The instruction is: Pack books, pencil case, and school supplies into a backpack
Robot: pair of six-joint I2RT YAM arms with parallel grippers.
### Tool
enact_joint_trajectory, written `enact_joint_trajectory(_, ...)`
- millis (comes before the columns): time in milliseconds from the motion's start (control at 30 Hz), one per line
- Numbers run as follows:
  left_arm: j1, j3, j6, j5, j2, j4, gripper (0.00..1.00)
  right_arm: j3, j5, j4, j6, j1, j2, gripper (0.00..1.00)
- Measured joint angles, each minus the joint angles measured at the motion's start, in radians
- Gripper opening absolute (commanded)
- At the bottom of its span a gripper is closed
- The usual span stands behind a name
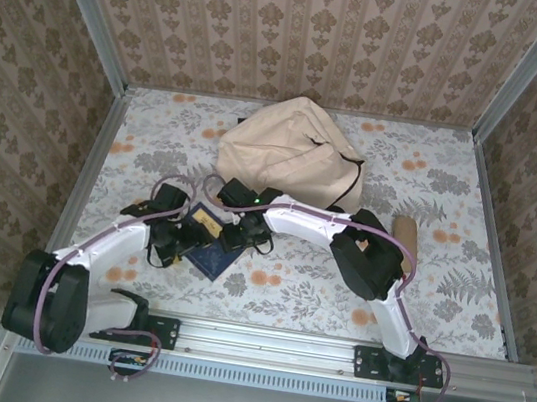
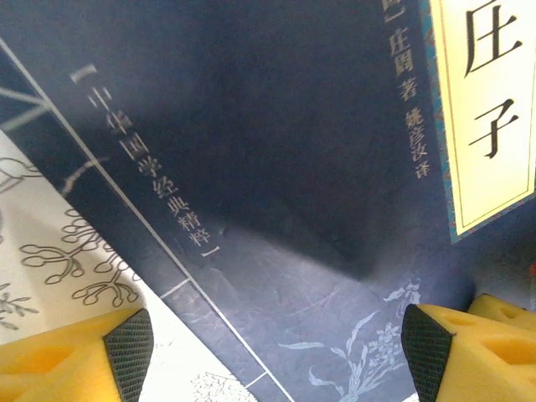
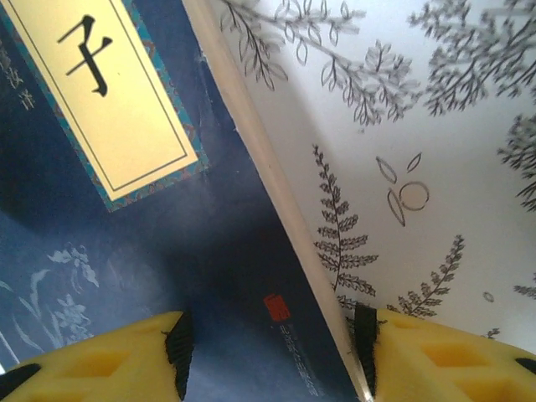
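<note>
Right wrist view: the right gripper [image 3: 272, 356], jaws apart, straddles the page edge of the dark blue book [image 3: 167, 251], which runs upper left to lower right. The left gripper [image 2: 276, 339], open too, straddles another edge. The book lies on the counter [image 1: 438, 287], below the backpack [image 1: 291, 154].

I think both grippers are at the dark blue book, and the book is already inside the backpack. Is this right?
Not quite. The book is not inside the backpack. It lies flat on the table in front of the backpack, as the top view shows. The left gripper and the right gripper are indeed at it.
</note>
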Motion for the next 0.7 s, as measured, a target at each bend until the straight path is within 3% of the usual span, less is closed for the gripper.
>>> enact_joint_trajectory(333, -0.003, -0.023, -0.028, 0.003, 0.001, 0.034, 0.71, -0.066, -0.161, 0.080, 0.075, -0.065, -0.018, 0.45)
enact_joint_trajectory(700, -0.007, -0.047, -0.072, 0.187, -0.097, 0.280, 0.64, -0.076, -0.209, 0.096, 0.110, -0.083, -0.019, 0.43)
